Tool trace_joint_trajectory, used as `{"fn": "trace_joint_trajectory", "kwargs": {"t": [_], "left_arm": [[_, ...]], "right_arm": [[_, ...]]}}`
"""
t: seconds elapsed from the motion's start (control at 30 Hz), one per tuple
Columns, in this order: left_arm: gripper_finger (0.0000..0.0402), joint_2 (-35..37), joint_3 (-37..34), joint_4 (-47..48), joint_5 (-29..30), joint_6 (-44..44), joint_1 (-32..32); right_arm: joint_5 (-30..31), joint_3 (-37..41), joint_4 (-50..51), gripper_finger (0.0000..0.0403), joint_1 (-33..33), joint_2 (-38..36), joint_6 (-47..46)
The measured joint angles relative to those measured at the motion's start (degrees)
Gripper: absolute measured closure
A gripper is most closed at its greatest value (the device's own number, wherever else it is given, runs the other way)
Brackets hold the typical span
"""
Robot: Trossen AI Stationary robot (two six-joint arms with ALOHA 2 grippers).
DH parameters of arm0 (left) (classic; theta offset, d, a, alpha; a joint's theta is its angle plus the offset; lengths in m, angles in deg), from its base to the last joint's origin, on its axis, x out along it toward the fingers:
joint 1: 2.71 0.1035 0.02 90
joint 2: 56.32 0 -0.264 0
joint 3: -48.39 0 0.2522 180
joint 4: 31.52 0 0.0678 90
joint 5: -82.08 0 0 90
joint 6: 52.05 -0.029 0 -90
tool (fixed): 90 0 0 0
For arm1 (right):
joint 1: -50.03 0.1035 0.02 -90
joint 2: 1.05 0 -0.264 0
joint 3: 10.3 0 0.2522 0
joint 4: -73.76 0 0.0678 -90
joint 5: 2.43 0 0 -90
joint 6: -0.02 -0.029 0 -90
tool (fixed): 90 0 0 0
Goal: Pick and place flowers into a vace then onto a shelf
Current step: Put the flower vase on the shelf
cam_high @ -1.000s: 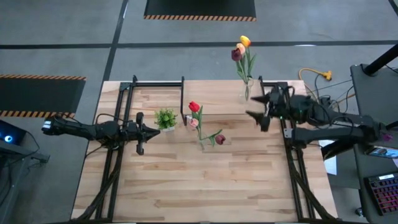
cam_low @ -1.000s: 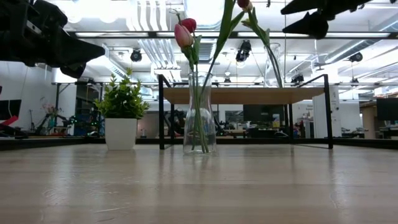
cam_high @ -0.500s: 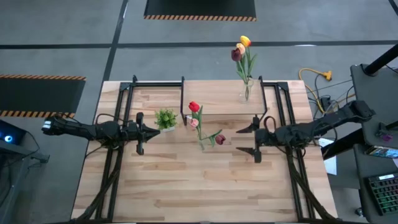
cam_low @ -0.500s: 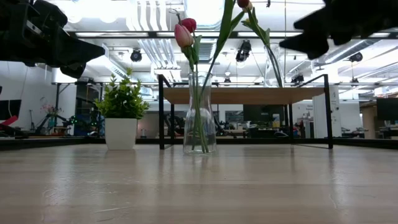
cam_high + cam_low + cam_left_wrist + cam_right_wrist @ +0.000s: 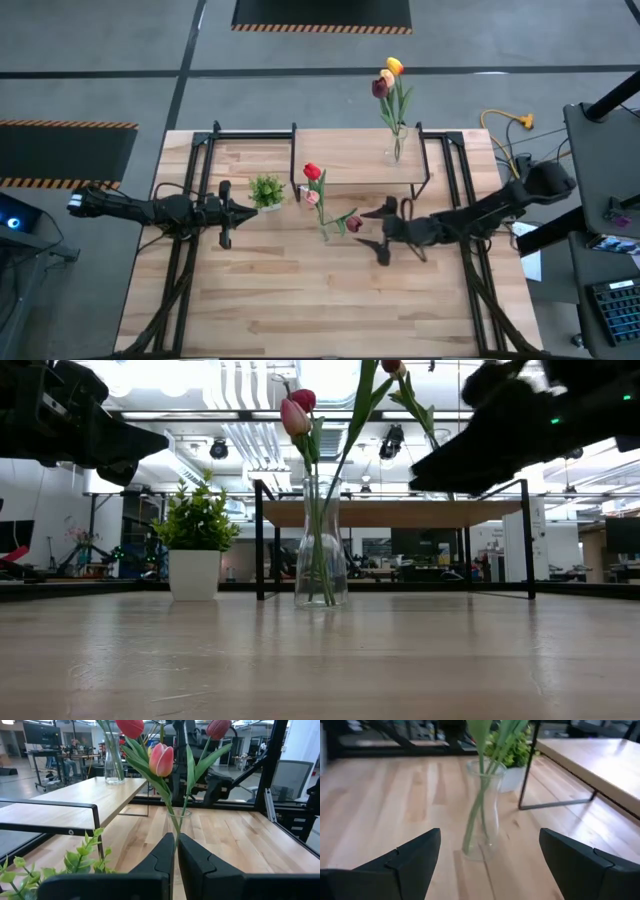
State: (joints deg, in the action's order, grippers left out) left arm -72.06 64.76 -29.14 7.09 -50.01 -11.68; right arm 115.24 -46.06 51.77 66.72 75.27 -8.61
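Over on the left side of the desk [image 5: 250, 300], the left claw [image 5: 226, 212] hangs idle above the wood, its two fingers pressed together with barely a slit between them, holding nothing. It points toward the middle, where the small potted plant [image 5: 266, 190] stands in its white pot just beyond the fingertips.

Next along, in front of the shelf [image 5: 360, 165], a clear glass vase [image 5: 321, 555] stands upright on the desk with three flowers [image 5: 322, 195] in it: a red head and a pink one close together near the shelf's front left leg, and a dark maroon one leaning out low toward the right. From table height the stems run straight down into the vase, which sits between the shelf's two front legs and nearer the left one.

The shelf itself carries a second glass vase [image 5: 396, 145] near its back right part, holding a yellow-orange, a peach and a maroon tulip [image 5: 388, 80] that rise past the desk's far edge.

To the right of the front vase, the right claw [image 5: 382, 230] is spread wide, empty, fingers aimed at that vase and near the maroon bloom without touching it. Its wrist camera shows the vase standing squarely between the two open fingers, some way ahead of them.
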Motion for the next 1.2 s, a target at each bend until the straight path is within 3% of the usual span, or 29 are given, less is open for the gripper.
{"fn": "trace_joint_trajectory", "kwargs": {"t": [0.43, 0.87, 1.2], "left_arm": [[0.0396, 0.0, 0.0, 0.0, 0.0, 0.0, 0.0], [0.0396, 0.0, 0.0, 0.0, 0.0, 0.0, 0.0], [0.0396, 0.0, 0.0, 0.0, 0.0, 0.0, 0.0]], "right_arm": [[2.5, -13.7, -3.3, 0.0074, -4.6, 19.7, -3.2], [2.4, -14.4, -20.5, 0.0074, -5.0, 27.9, -0.5], [2.4, -19.9, -20.5, 0.0074, -5.3, 33.1, 1.6]]}}
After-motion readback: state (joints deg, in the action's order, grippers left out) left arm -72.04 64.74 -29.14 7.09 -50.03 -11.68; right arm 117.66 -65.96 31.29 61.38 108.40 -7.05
